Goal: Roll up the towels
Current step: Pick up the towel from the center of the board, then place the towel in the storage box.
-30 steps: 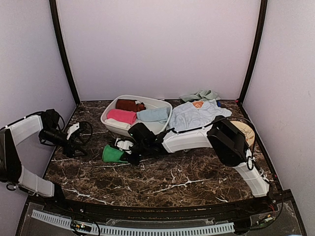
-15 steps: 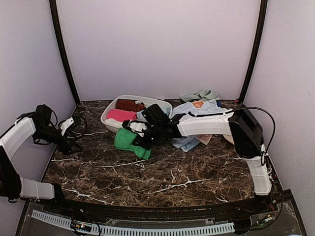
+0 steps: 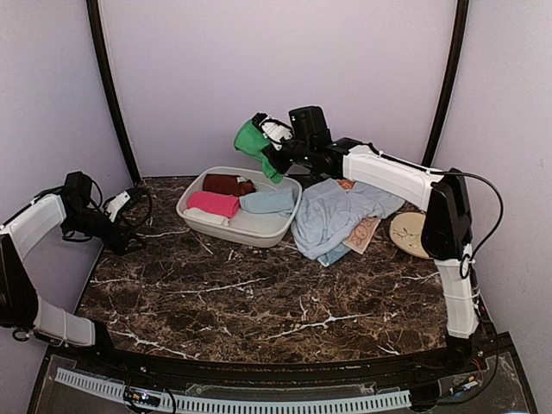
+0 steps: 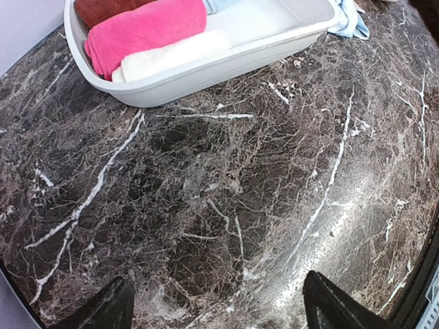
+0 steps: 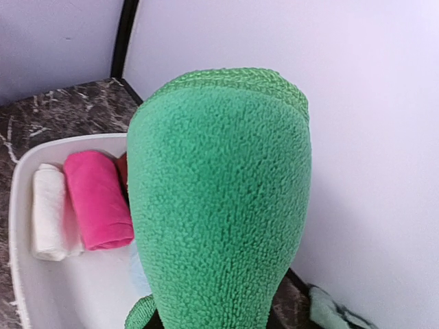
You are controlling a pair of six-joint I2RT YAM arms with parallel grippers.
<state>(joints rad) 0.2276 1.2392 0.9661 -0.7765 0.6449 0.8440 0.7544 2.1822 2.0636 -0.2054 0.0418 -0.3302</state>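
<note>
The right hand (image 3: 274, 143) is gripping the rolled green towel (image 5: 219, 205) and holding it high in the air, above the far rim of the white basin (image 3: 243, 229). The step in hand looks like stowing this finished roll.

To do it well, the arm should be coming down slowly and steeply over the basin, not sweeping in low, so the roll is not catching the rim. The best gap appears to be at the near right. The brown roll (image 3: 226, 184) is lying at the back, the pink roll (image 3: 212, 203) and white roll (image 4: 175, 56) are filling the left, and the pale blue roll (image 3: 267, 201) is sitting at the right. Setting the green roll down lengthwise beside them, and letting go only once it is resting, should be stopping it from unrolling.

The right arm is reaching far forward and up, nearly straight from elbow to wrist, with the hand pointing left. The left hand (image 3: 128, 220) is hovering low over the marble surface (image 4: 226, 205) left of the basin, its fingers spread apart and holding nothing.

An unrolled pale blue towel (image 3: 332, 216) is lying spread just right of the basin.
</note>
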